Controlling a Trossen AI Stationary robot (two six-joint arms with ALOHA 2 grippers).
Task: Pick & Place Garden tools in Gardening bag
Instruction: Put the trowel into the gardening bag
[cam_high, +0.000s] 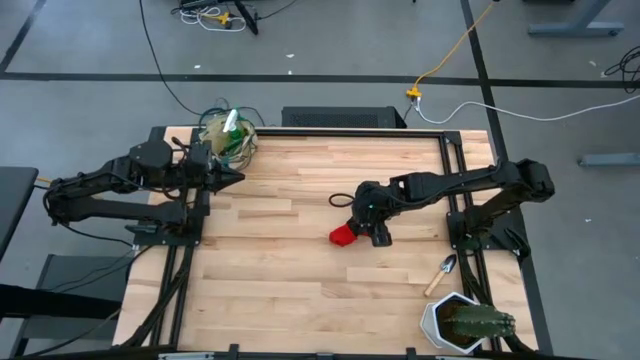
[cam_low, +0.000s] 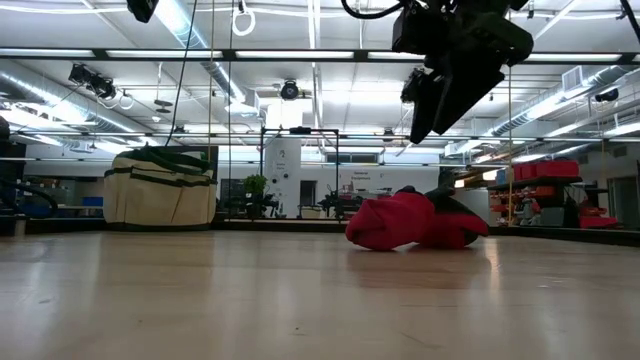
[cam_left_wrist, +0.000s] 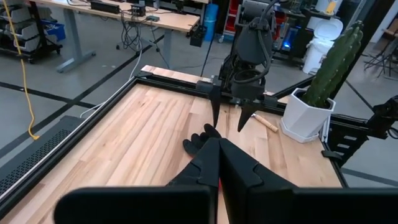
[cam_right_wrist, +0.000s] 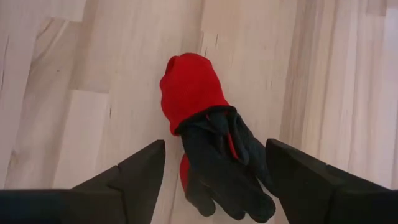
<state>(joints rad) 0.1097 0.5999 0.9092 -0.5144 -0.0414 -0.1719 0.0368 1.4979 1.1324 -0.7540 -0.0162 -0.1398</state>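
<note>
Step in hand: picking up the glove (cam_high: 343, 236), red cuff and black palm, lying flat on the worktop (cam_high: 300, 270) a bit right of centre. Right gripper (cam_high: 377, 232) hangs directly above it, fingers (cam_right_wrist: 134, 171) spread wide either side, not touching it; low view shows clear air between the tips and the fabric. So nothing grasped on that side, glove is loose on the wood

Left gripper (cam_high: 232, 178) is parked at the far-left corner, fingers clenched on nothing, pointing across the worktop, just beside the bag (cam_high: 228, 135). Bag sits at that far-left corner with green stuff already poking out the top, can't tell exactly which tools are in

Trowel (cam_high: 441, 273) with wooden handle is still out, near-right, next to the white cactus pot (cam_high: 440, 322), which isn't part of the job

Next move, my read: drop straight down so the fingers straddle the bunched black part, close, lift. Fabric is soft and crumpled, so it needs a deep bite or it'll pinch one layer and slip. Then a long carry across to the far-left corner, or a handover to the left arm, since the bag is well apart from here
</note>
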